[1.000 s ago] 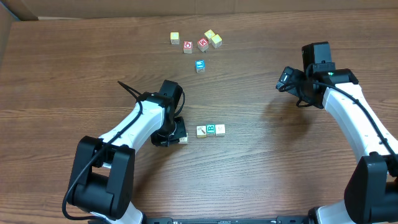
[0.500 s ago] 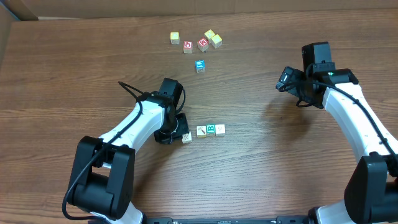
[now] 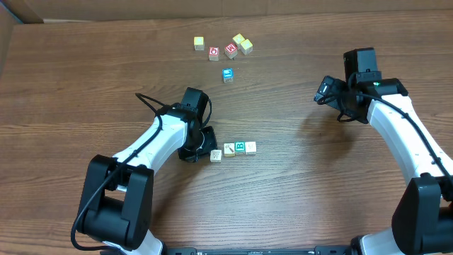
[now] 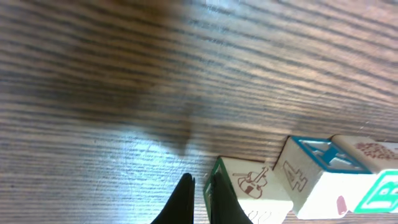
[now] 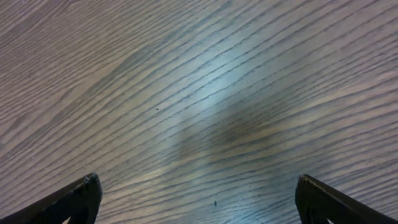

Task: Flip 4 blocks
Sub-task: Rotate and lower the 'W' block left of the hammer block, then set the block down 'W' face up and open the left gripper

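Four pale cream blocks lie in a short row at mid-table: a violin-printed block point(image 3: 216, 155) point(image 4: 252, 186), a second point(image 3: 229, 149) point(image 4: 311, 177), a green B block point(image 3: 240, 147) and a fourth point(image 3: 250, 147). My left gripper point(image 3: 206, 150) point(image 4: 200, 200) is shut and holds nothing. It sits low on the wood at the row's left end, one finger point(image 4: 219, 198) against the violin block's green-edged side. My right gripper point(image 3: 327, 91) point(image 5: 202, 202) hangs open over bare wood far to the right, with nothing between its fingers.
Near the table's back stand other cubes: a yellowish one point(image 3: 199, 43), two red-faced ones point(image 3: 214, 53) point(image 3: 231, 50), two more yellowish ones point(image 3: 238, 40) point(image 3: 245, 47) and a blue-faced one point(image 3: 227, 74). A cardboard edge point(image 3: 21, 10) borders the back left.
My shut left gripper has slid right, nudging the violin block closer to the other three. The right arm has not moved.
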You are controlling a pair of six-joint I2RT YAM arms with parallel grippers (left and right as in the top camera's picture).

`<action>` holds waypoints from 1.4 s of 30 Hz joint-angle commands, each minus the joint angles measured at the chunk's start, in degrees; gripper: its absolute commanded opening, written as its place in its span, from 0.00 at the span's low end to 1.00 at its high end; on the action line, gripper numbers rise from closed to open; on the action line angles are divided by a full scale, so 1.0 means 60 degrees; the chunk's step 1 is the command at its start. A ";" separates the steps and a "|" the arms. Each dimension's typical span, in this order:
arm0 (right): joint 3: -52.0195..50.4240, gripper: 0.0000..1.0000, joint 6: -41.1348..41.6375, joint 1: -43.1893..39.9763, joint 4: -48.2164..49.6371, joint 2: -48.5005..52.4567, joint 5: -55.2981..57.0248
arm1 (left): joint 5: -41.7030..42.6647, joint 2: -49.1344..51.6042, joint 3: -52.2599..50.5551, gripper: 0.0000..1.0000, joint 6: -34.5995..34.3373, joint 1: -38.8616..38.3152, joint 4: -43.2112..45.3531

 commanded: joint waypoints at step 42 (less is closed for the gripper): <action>0.0138 1.00 -0.0040 -0.0018 0.0051 -0.0102 0.0025 | -0.0495 -0.0087 0.0393 0.04 0.0233 -0.0576 -0.0896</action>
